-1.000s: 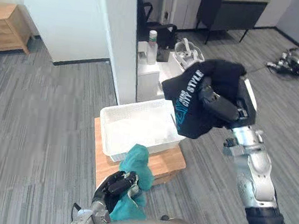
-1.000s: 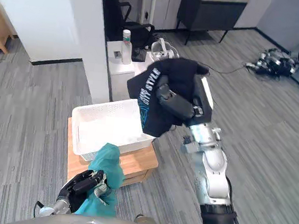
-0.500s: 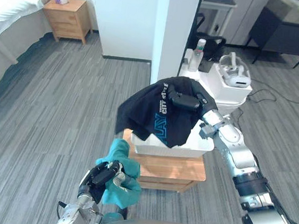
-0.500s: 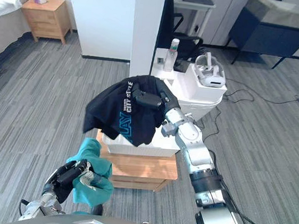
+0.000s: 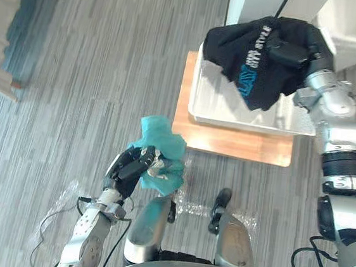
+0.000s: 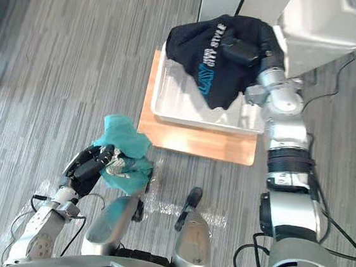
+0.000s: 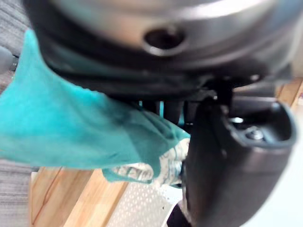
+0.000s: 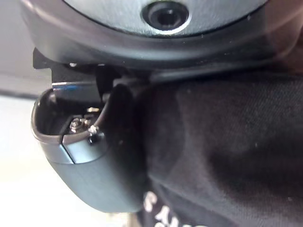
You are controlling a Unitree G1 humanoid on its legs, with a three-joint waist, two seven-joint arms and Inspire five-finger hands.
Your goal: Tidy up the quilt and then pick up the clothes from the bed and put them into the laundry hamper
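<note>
Left hand, lower left of frame, clenched round a teal garment; the cloth bunches above the fingers and hangs over bare floor. In the left wrist view the teal cloth is packed against the palm.

Up and right of it: low wooden table, near edge just beyond the teal bundle. Laundry hamper, white, shallow, sits on that table with its long side running across the frame.

Upper right: right hand grasps a black shirt directly over the hamper, the hem drooping inside the rim.

Judgement: the right hand is the nearer by far and need only let go. The left load lies short of the hamper and must travel up-right across the table edge.
</note>
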